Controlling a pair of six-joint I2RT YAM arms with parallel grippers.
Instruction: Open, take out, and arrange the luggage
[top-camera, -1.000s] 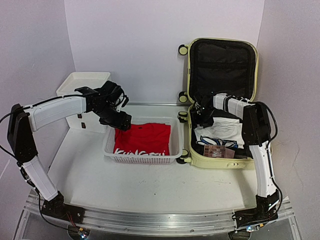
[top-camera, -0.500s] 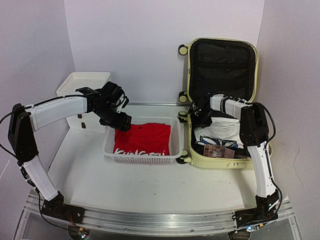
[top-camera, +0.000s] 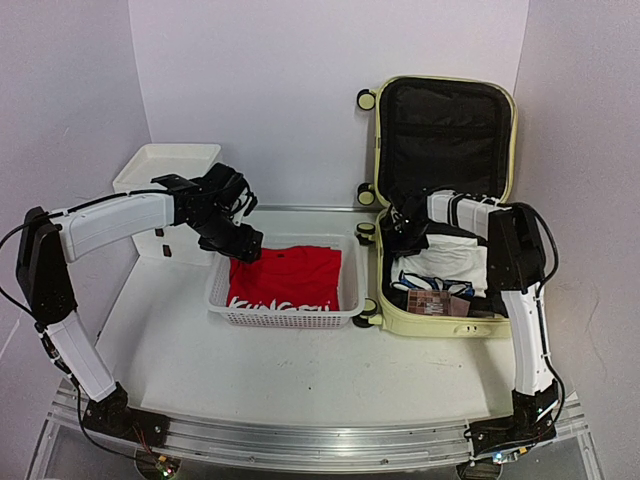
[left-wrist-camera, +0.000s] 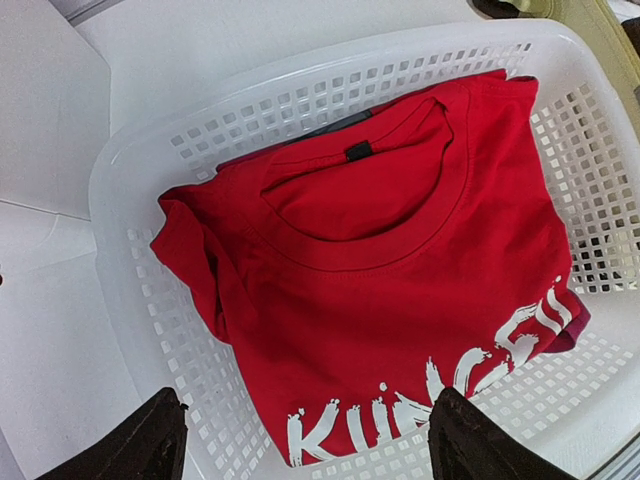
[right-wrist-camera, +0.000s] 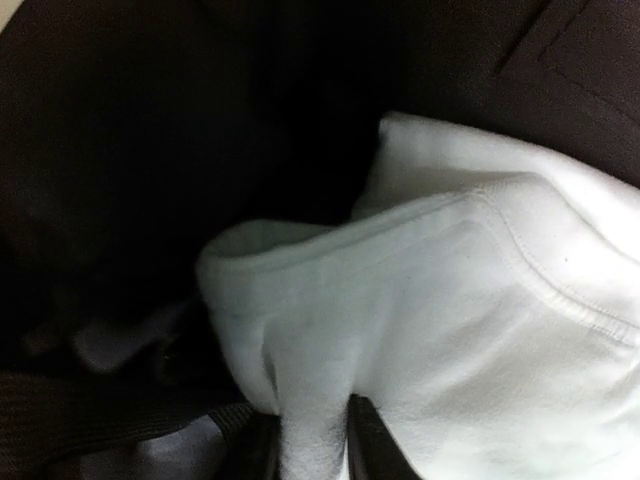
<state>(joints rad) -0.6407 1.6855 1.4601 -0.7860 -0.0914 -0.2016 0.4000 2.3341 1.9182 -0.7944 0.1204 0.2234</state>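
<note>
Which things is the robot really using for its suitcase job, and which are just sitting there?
For the job: luggage, white garment pinched by the right gripper, red T-shirt, basket.
Just sitting: white drawer box, nothing touching it.

The only legible print is on the red T-shirt (left-wrist-camera: 400, 300) lying folded in the white basket (left-wrist-camera: 150, 170). Large white brush-stroke letters along the shirt's edge at the basket's near wall begin "KUN". The letters after that are "GFU". In the luggage (top-camera: 395, 315) right of the basket, a brown packet (top-camera: 437, 303) carries marks too small to read.
</note>
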